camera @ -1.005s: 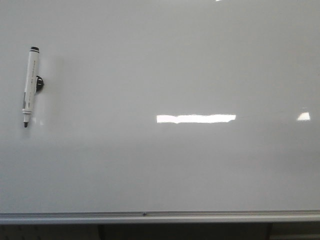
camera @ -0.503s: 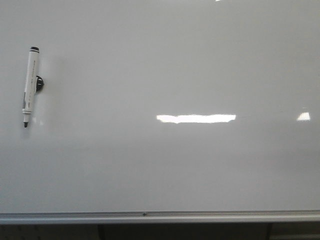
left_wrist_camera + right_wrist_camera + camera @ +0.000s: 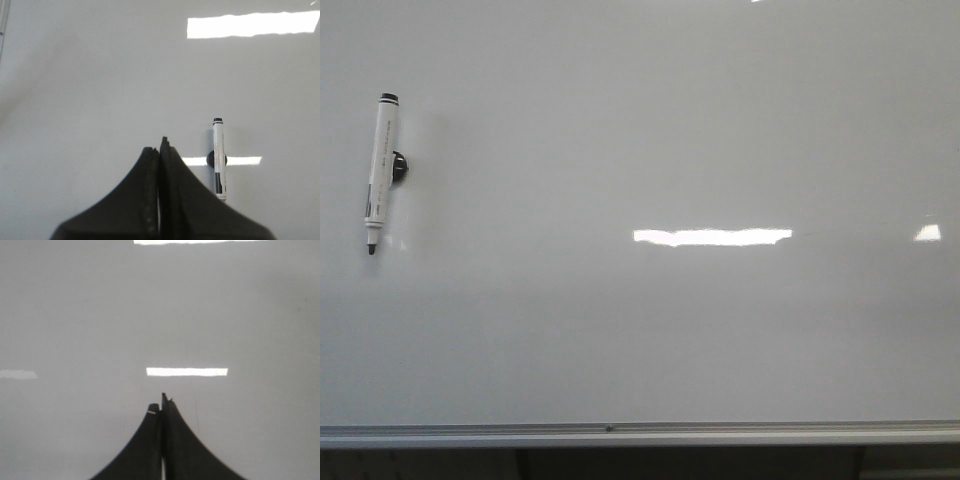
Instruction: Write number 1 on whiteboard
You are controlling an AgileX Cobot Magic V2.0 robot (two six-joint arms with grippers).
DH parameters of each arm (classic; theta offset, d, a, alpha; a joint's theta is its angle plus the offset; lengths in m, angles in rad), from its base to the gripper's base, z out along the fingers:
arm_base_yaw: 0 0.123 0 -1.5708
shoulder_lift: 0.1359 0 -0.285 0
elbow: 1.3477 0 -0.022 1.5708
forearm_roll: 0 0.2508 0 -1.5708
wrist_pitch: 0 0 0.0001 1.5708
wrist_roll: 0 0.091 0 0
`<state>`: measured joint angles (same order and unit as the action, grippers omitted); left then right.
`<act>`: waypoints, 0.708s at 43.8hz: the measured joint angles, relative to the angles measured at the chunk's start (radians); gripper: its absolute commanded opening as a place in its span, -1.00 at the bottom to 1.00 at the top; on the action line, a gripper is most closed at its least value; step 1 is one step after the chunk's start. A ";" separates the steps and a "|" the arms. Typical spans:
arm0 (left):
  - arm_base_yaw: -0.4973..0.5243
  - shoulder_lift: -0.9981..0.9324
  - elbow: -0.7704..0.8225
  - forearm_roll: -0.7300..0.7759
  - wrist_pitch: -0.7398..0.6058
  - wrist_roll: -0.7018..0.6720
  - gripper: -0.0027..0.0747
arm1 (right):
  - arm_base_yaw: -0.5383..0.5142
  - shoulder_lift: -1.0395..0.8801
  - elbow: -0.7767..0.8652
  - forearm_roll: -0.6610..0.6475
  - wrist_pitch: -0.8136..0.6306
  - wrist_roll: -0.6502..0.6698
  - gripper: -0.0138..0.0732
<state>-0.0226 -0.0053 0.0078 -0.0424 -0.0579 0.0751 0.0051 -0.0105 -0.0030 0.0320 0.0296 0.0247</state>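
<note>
Board: the whiteboard [image 3: 650, 150] fills almost the whole front view, glossy white, with a grey rail [image 3: 640, 433] along its lower edge. Bright strips of reflected ceiling light lie across its middle and far right.

Number 1: no black stroke shows on the board in the front view. In the right wrist view a very faint thin line sits just beside the fingertips, too weak to say whether it is ink or a smear.

Marker: a white marker [image 3: 378, 170] hangs on the board at the far left in the front view, nearly upright, black tip pointing down, black cap end up. It sits in a small black clip [image 3: 398, 167] that touches its right side about halfway along. In the left wrist view the same marker [image 3: 219, 157] and clip [image 3: 212, 160] appear just beside the left fingers, apart from them.

Left gripper [image 3: 159, 145]: clenched, the two dark fingers pressed together with only a hairline seam between them, nothing held. It points at bare board near the marker.

Right gripper [image 3: 161, 404]: clenched as well, fingers meeting along a thin seam, nothing between them. It faces bare board, with a light reflection ahead of the tips.

Arms in the front view: neither arm nor gripper appears there; only the board, rail, marker and clip show.

Below the rail: a dark band, too dim to make out.
</note>
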 measured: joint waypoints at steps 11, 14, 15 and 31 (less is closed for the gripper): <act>0.000 0.000 -0.169 -0.002 0.093 0.000 -0.98 | 0.000 0.000 -0.189 -0.002 0.100 0.000 -0.84; 0.000 0.000 -0.232 -0.002 0.119 0.000 -0.98 | 0.000 0.000 -0.249 -0.002 0.138 0.000 -0.84; 0.000 0.000 -0.253 -0.002 0.126 0.000 -0.98 | 0.000 0.002 -0.269 -0.002 0.146 0.000 -0.84; 0.000 0.138 -0.567 -0.002 0.284 0.000 -0.98 | 0.000 0.237 -0.592 -0.002 0.440 0.000 -0.84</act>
<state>-0.0226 0.1322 -0.5590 -0.0444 0.2266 0.0751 0.0051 0.2269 -0.5953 0.0304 0.4698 0.0247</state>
